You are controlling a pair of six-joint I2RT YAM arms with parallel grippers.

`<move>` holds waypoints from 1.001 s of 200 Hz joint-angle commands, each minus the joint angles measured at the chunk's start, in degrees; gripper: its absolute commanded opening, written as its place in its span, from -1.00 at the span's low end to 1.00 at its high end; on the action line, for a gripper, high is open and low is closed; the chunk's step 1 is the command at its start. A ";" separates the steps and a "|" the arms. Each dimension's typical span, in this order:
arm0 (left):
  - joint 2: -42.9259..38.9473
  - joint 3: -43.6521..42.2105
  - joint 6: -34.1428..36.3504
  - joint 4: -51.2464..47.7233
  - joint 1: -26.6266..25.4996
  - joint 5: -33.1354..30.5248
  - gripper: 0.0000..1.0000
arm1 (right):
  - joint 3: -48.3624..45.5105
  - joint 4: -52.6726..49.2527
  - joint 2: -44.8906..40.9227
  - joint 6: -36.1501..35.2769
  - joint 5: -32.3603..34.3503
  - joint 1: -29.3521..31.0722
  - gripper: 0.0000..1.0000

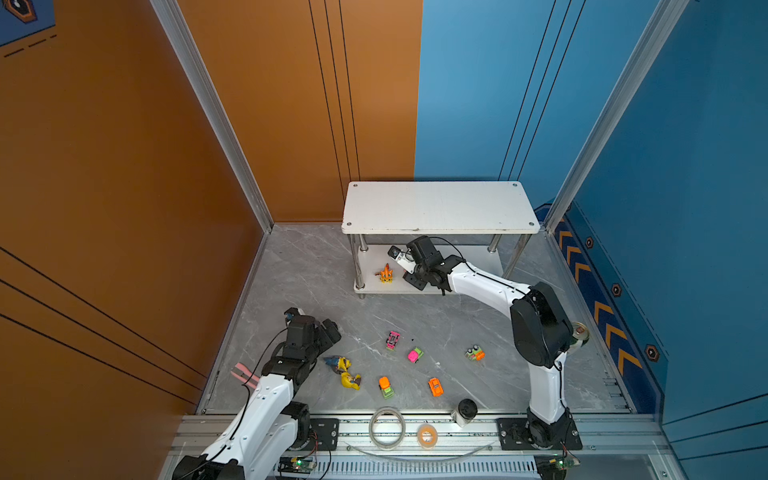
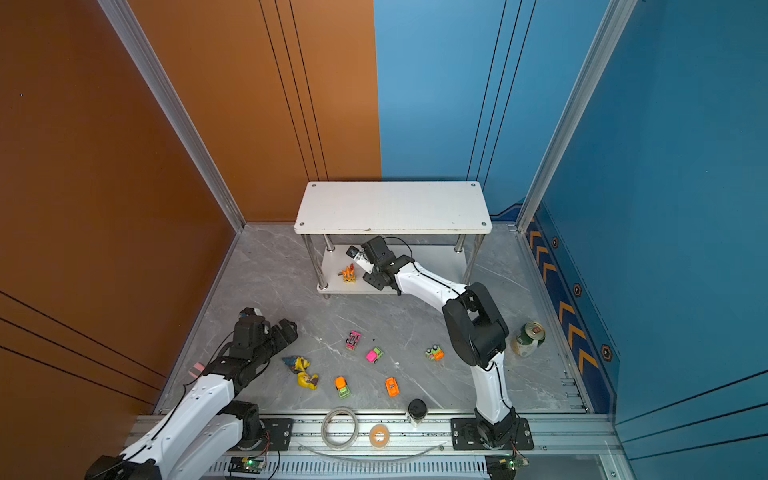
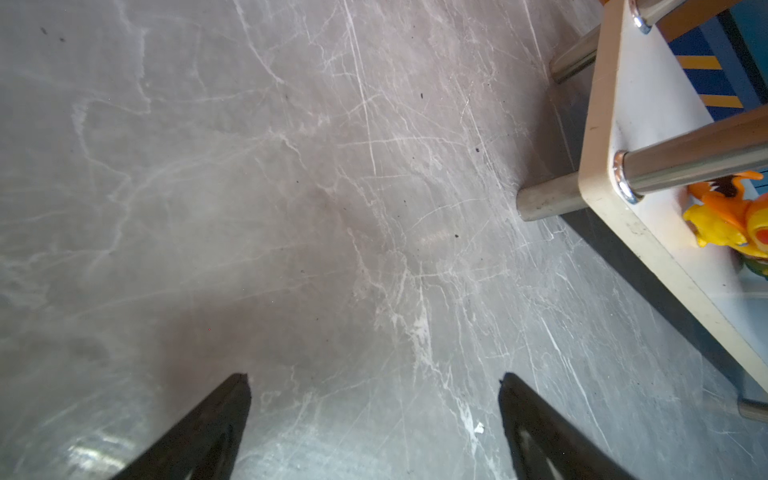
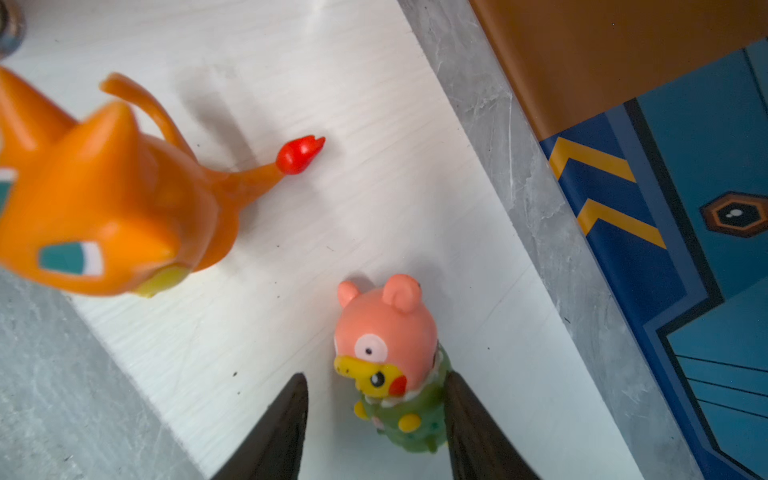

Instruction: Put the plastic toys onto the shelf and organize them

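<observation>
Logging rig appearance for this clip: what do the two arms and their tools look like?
The left arm and right arm have white link shells and bulky black joint housings, with a thin black cable along each. The left tool and right tool each have two black fingers tapering to points. No markings are visible.
</observation>
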 commanded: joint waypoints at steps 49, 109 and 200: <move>1.64 -0.30 1.30 1.72 0.29 -0.86 0.90 | 4.79 -4.59 4.95 -1.89 -5.04 -1.35 0.11; 3.36 -0.26 1.14 2.99 0.28 -0.65 0.90 | 7.50 -6.61 7.23 -1.41 -6.53 -1.92 -0.09; 1.94 0.10 1.19 3.19 0.20 1.85 0.88 | -5.06 6.16 -2.63 6.30 -22.19 -6.71 -0.51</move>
